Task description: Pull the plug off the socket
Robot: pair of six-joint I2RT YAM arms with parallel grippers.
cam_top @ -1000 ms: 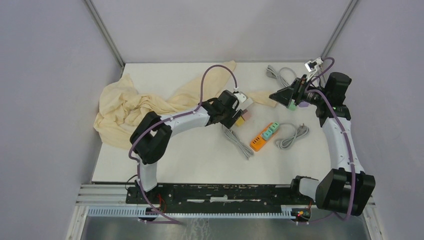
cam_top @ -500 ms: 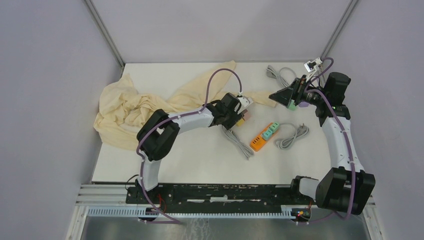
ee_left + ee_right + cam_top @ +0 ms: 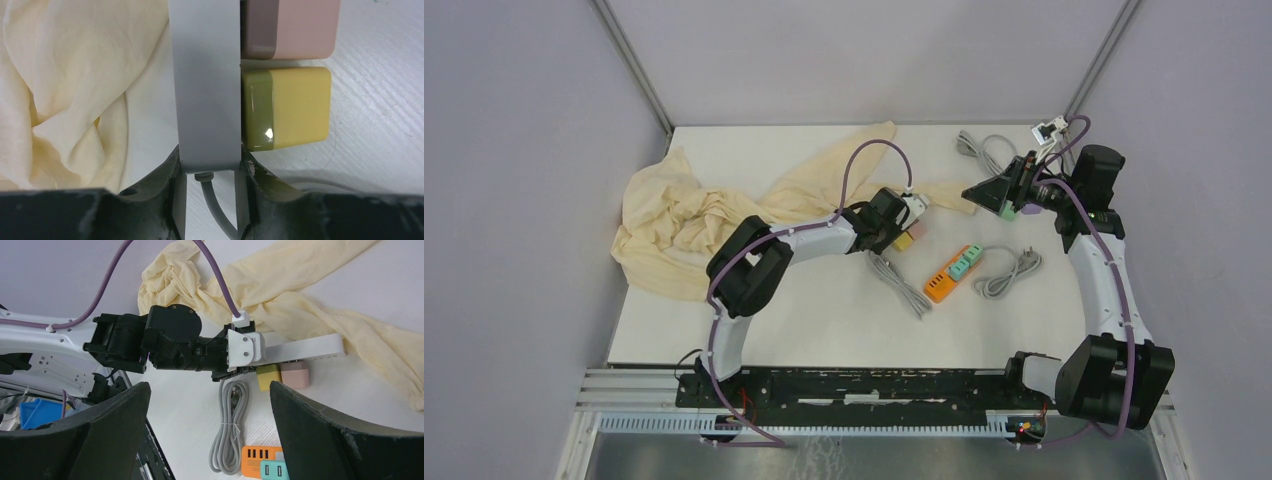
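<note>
On the desk (image 3: 824,320), a cloth (image 3: 684,220) covers the back left, a socket strip (image 3: 205,75) lies along its near edge in the left pincer (image 3: 209,167) with a plug (image 3: 287,107) and a second plug (image 3: 295,27) side by side on its near side, a coiled cord (image 3: 896,282) just before them and a second strip (image 3: 954,272) further right.

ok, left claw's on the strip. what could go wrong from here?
Yellow plug and pink plug sit almost touching, so the left claw may catch both. Left claw grips the power strip only at its cord end; a pull could pivot it. Cloth beside the strip might drag.
</note>
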